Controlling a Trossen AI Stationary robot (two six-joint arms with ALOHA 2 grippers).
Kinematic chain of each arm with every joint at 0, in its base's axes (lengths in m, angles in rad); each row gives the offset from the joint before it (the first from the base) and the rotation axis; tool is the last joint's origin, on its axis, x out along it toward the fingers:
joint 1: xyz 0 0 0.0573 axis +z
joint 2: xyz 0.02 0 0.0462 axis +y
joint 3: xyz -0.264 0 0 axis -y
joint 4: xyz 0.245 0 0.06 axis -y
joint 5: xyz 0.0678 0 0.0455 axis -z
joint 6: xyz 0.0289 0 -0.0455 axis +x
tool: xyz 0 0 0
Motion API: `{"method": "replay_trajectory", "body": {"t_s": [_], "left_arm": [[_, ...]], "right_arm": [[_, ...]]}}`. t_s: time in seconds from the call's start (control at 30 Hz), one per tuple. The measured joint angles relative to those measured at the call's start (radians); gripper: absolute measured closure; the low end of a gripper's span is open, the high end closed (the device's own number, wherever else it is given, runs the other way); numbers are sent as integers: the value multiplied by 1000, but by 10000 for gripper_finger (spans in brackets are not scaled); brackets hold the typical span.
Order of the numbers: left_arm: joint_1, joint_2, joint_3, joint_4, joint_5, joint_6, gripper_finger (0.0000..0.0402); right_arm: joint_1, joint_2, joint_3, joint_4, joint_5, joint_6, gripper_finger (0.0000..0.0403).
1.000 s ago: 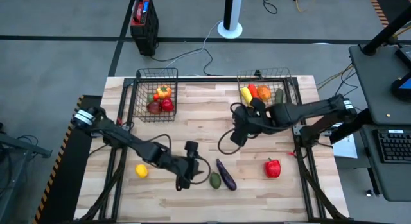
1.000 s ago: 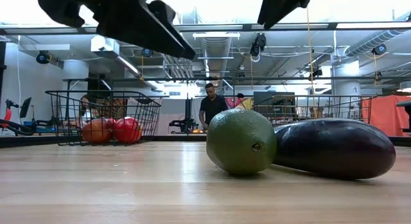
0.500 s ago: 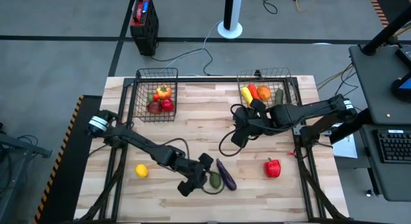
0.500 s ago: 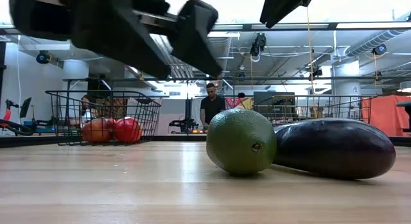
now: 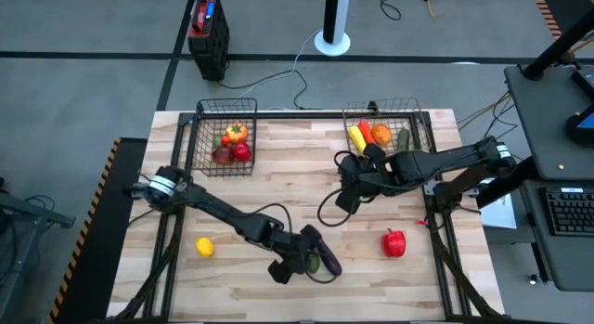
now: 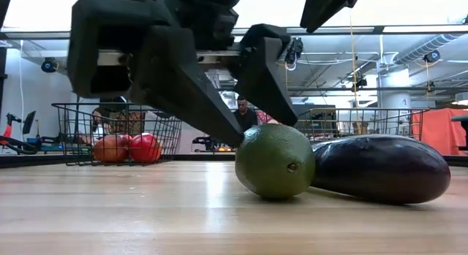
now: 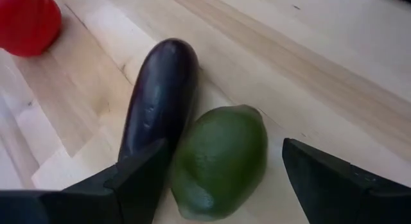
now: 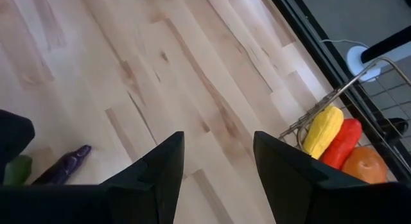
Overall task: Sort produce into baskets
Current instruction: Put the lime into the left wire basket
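Observation:
A green lime-shaped fruit [image 5: 311, 261] lies on the wooden table near its front edge. It rests against a purple eggplant [image 5: 326, 252], and both show close up in the low view [image 6: 274, 161] [image 6: 380, 167]. My left gripper [image 5: 302, 255] is open and low over the green fruit. Its two fingers [image 7: 138, 179] stand on either side of the fruit [image 7: 218, 161], one in front of the eggplant [image 7: 157, 99]. My right gripper [image 5: 345, 196] hangs open and empty above the table's middle right. A lemon [image 5: 204, 247] and a red pepper [image 5: 394, 242] lie loose.
The left wire basket [image 5: 225, 109] at the far edge holds red apples and a yellow pepper. The right basket [image 5: 385, 109] holds corn, a red piece, an orange and a green piece. A black-and-red box [image 5: 207, 32] stands on the floor beyond. Bare wood lies between the baskets.
My left gripper has gone toward the table's right edge and come down over the green fruit, staying open, so that its fingers now stand on either side of it. The fruit and the eggplant have not moved.

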Motion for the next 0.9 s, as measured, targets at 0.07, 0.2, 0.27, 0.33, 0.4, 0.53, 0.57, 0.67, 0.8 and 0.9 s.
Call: {"method": "replay_trajectory", "body": {"t_s": [0.07, 0.2, 0.27, 0.33, 0.4, 0.53, 0.57, 0.67, 0.8, 0.9], "left_arm": [[6, 12, 10, -5, 6, 7, 114], [24, 27, 9, -6, 53, 4, 114], [29, 28, 7, -6, 53, -6, 115], [29, 28, -2, -5, 55, -9, 118], [29, 29, -14, 5, 74, -12, 123], [31, 29, -40, 52, 91, -26, 130], [33, 29, -45, 64, 96, -32, 131], [33, 29, -52, 77, 98, -38, 131], [33, 29, -51, 80, 98, -45, 135], [33, 29, -52, 80, 100, -58, 151]], "right_arm": [[0, 0, 0, -8, 0, 4, 223], [0, 0, 0, -10, 0, 5, 224], [0, 0, 0, -10, 0, 3, 225], [0, 0, 0, -10, 0, 3, 224], [0, 0, 0, -10, 0, 3, 223], [0, 0, 0, -9, 0, 2, 224], [0, 0, 0, -9, 0, 2, 225], [0, 0, 0, -9, 0, 1, 224], [0, 0, 0, -9, 0, 0, 223], [0, 0, 0, -9, 0, 0, 225]]}}
